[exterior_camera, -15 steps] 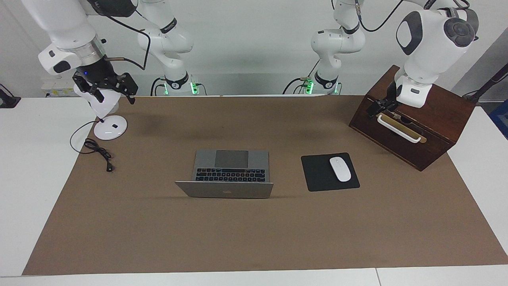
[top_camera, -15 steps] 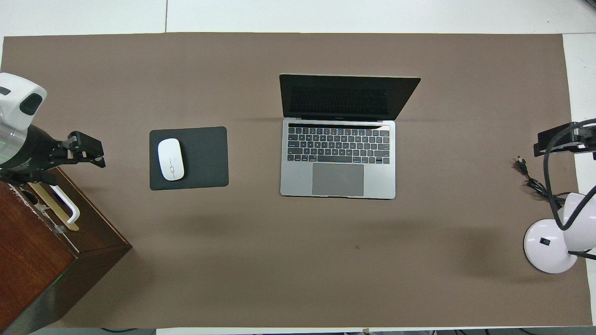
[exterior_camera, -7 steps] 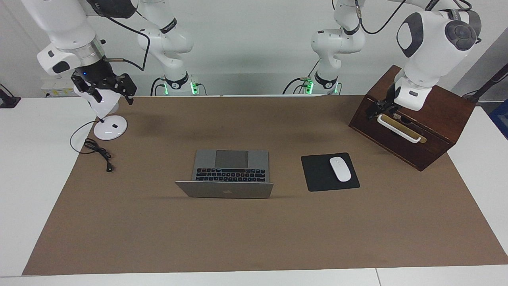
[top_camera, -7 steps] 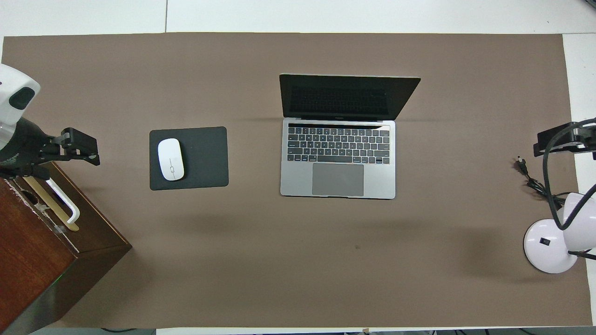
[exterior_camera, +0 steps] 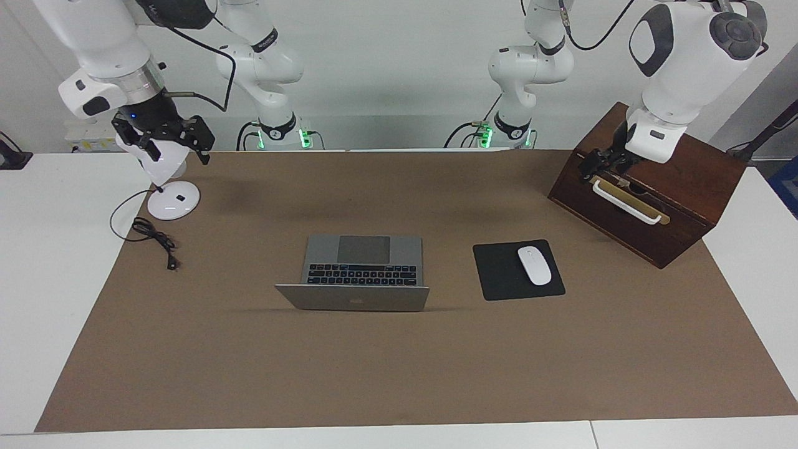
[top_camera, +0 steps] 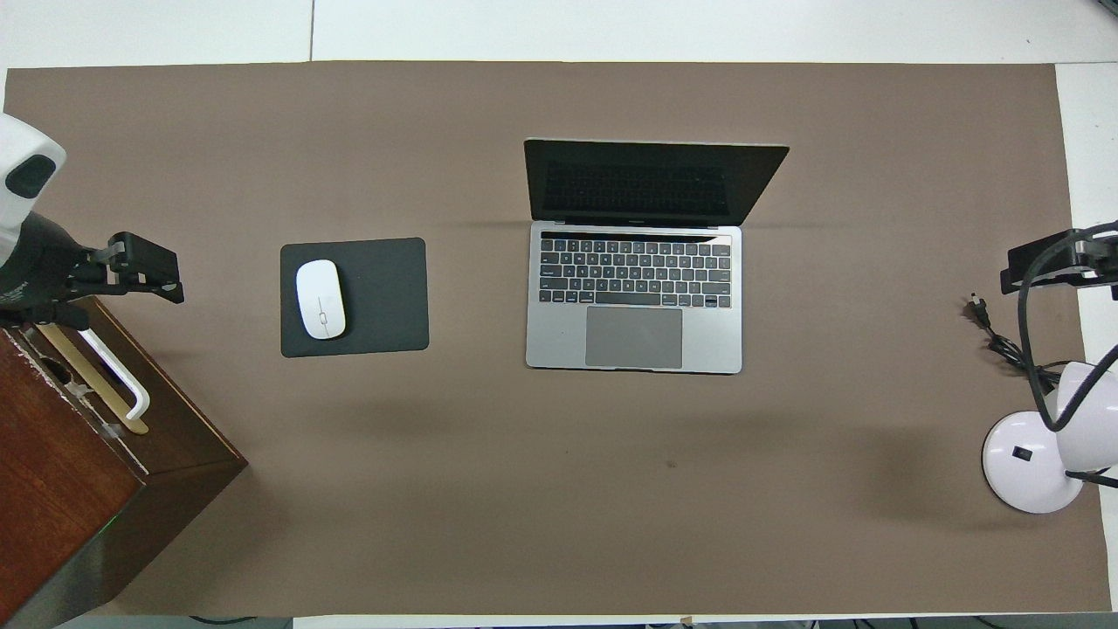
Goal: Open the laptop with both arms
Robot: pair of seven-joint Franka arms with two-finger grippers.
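The laptop point(exterior_camera: 361, 271) already stands open mid-mat beside the mouse pad point(exterior_camera: 517, 269), apparently finished, while the left gripper point(exterior_camera: 603, 163) hangs spread-jawed over the wooden box point(exterior_camera: 648, 187) and the right gripper point(exterior_camera: 167, 138), also open, hangs over the lamp point(exterior_camera: 168, 187), so only retreat seems left.

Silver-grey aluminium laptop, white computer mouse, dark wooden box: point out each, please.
Silver-grey aluminium laptop point(top_camera: 633, 336): overhead view, on the trackpad.
White computer mouse point(top_camera: 320, 299): overhead view, top shell.
Dark wooden box point(exterior_camera: 698, 181): facing view, sloping top panel.
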